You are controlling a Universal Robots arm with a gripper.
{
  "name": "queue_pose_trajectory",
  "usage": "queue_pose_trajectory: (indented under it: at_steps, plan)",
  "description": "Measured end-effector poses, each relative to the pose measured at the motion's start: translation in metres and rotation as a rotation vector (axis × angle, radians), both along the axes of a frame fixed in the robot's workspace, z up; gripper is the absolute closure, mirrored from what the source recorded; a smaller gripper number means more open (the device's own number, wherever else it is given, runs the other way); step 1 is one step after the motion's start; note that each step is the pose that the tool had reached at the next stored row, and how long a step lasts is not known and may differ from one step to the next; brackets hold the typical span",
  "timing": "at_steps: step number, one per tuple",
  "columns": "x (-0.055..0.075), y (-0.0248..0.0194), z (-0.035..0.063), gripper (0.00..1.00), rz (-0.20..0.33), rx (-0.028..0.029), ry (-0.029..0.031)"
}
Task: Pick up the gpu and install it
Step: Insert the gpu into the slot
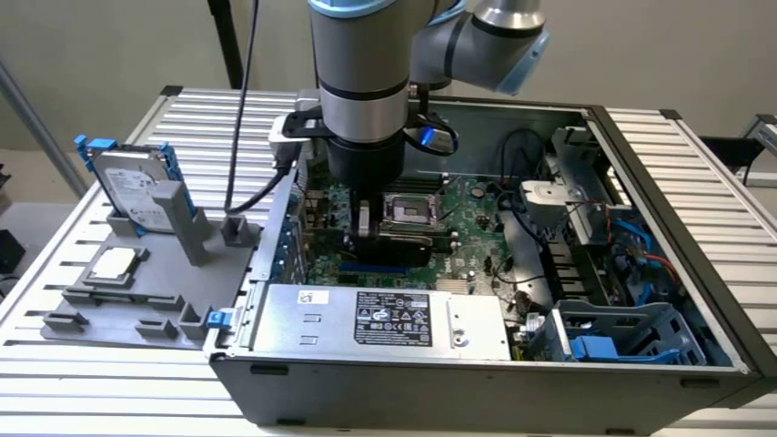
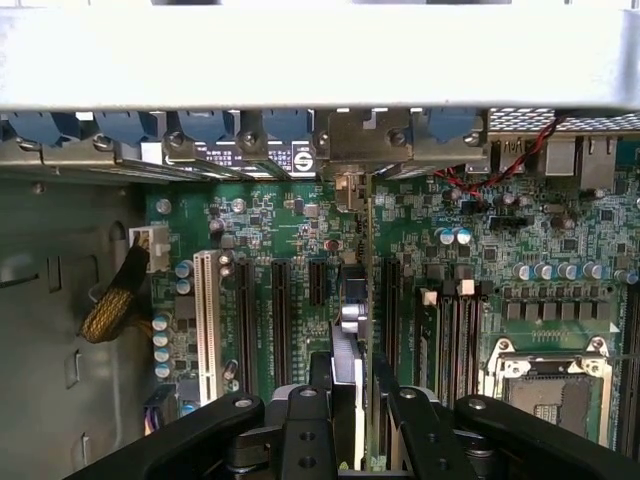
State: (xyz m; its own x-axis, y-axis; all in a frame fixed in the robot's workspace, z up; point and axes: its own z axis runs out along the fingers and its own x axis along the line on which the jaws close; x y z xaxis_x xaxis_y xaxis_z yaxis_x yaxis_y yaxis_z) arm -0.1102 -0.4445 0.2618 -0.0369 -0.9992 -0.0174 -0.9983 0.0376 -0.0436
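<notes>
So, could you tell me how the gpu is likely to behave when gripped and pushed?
Probably stiff: the gpu stands edge-on in the gripper without visible sag. Being thin, it may tilt if pushed off-line over the motherboard slots. Its black cooler shroud suggests it is fairly sturdy.

The gpu (image 2: 371, 290) is a dark card with a black cooler shroud and a dull grey metal bracket. The gripper (image 2: 355, 415) looks matt black, with small shiny screw heads. The motherboard (image 1: 474, 205) has a green lacquered sheen. Its slots (image 2: 280, 310) are black plastic, beside a white slot (image 2: 207, 325). The clips (image 2: 205, 125) look like smooth blue plastic. The case (image 1: 486, 391) is satin grey sheet metal. The power supply (image 1: 388, 319) is bare pale metal with a paper label. The arm (image 1: 358, 55) is smooth silver-grey metal. The table (image 1: 49, 300) is ribbed aluminium. The drive (image 1: 134, 196) is bright metal in blue plastic rails, on a matt grey plastic tray (image 1: 134, 309).
</notes>
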Motion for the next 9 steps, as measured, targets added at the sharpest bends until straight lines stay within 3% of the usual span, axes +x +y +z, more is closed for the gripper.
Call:
queue_pose_trajectory:
  at_steps: [9]
  plan:
    - [0.0000, 0.0000, -0.0028, 0.73, 0.002, 0.0001, 0.0007]
